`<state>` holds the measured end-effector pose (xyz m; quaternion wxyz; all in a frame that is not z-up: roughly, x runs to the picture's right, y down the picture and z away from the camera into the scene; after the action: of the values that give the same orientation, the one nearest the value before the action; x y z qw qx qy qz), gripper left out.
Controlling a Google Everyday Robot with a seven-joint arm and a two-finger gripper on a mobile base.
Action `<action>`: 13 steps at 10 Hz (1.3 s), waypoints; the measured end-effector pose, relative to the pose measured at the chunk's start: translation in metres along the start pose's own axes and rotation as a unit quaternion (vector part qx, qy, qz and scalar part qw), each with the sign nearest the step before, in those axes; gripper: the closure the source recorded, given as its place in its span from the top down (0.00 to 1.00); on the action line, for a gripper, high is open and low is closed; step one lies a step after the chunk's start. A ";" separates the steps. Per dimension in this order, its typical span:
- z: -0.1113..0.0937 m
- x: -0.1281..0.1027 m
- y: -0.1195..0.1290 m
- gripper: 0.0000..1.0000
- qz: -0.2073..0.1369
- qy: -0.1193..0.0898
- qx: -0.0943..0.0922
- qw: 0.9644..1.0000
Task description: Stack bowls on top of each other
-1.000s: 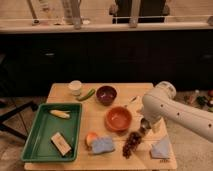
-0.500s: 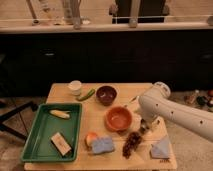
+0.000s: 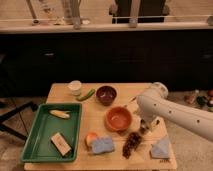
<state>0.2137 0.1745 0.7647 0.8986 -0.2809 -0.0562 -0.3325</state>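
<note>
The wide, shallow orange bowl (image 3: 118, 118) sits on the wooden table (image 3: 90, 107) right of centre. The smaller, deeper dark maroon bowl (image 3: 106, 94) sits apart from it, a little farther back and to the left. My white arm (image 3: 172, 110) comes in from the right, and its gripper (image 3: 145, 126) hangs low just right of the orange bowl's rim, near the table top. The arm hides most of the gripper. Neither bowl is held.
A small white cup (image 3: 75, 87) and a green cucumber (image 3: 86, 95) lie back left. A green tray (image 3: 50, 131) holds an ear of corn and a bar. An orange fruit (image 3: 91, 138), blue sponge (image 3: 103, 145), dark grapes (image 3: 132, 141) and blue cloth (image 3: 161, 148) line the front edge.
The arm has shifted slightly left, bringing the gripper closer to the orange bowl's right rim. The bowls have not moved.
</note>
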 end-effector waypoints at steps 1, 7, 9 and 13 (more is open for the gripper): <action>-0.004 -0.004 -0.004 0.80 -0.013 0.006 -0.003 1.000; -0.020 -0.005 -0.019 0.80 -0.133 -0.001 0.042 0.990; -0.020 -0.003 -0.025 0.80 -0.163 -0.008 0.054 0.985; -0.021 -0.002 -0.039 0.80 -0.224 -0.014 0.070 0.972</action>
<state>0.1857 0.1399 0.7645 0.8180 -0.2019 -0.1532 -0.5164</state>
